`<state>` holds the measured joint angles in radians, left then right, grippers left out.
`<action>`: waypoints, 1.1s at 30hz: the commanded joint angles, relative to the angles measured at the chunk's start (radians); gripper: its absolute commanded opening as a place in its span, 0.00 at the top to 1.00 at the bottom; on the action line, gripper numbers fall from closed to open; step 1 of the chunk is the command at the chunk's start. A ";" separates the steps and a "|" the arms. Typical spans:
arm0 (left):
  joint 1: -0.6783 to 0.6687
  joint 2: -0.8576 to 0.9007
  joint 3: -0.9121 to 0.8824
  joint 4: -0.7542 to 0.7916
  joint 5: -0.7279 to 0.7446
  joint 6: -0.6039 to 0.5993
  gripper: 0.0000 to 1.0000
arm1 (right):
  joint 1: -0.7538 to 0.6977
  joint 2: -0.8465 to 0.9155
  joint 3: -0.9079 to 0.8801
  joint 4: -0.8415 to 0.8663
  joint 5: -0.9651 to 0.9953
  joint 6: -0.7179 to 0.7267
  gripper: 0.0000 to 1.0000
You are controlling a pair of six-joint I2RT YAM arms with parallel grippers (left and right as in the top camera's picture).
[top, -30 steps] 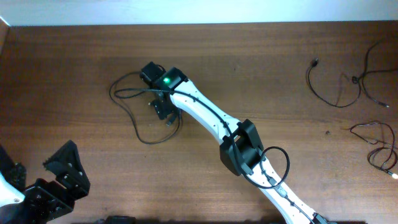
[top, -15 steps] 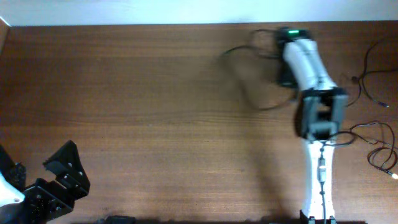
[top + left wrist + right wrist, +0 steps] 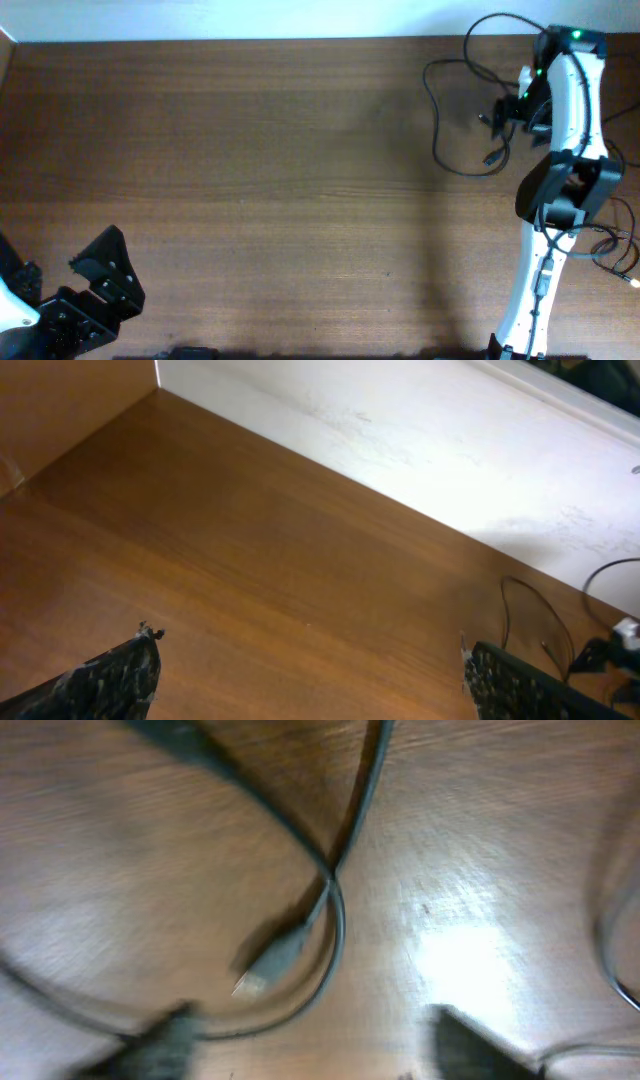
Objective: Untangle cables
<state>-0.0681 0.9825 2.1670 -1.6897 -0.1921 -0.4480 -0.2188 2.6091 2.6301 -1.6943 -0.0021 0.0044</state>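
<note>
Relocated: white right arm [image 3: 560,150], swung from mid-table to the far right corner of the brown wooden table [image 3: 250,150], bringing one thin black looped cable [image 3: 433,110], probably to park it near the other thin black wires [image 3: 622,245] there. Right gripper [image 3: 315,1045]: blurred fingers well apart, nothing clamped, metallic-tipped plug [image 3: 262,965] lying just ahead; left gripper [image 3: 310,665] at the near left, spread wide, empty. Containers: none in view.

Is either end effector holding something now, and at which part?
Nothing is held. The right end effector stands open above a cable lying on the table; the left end effector is open and empty.
</note>
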 commanded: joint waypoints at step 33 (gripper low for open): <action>-0.001 0.000 -0.003 0.002 -0.014 0.016 0.01 | 0.004 -1.645 -0.702 0.011 -0.119 0.082 0.02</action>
<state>-0.0681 0.9813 2.1654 -1.6875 -0.1925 -0.4480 -0.2188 1.0191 1.9785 -1.6859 -0.1150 0.0830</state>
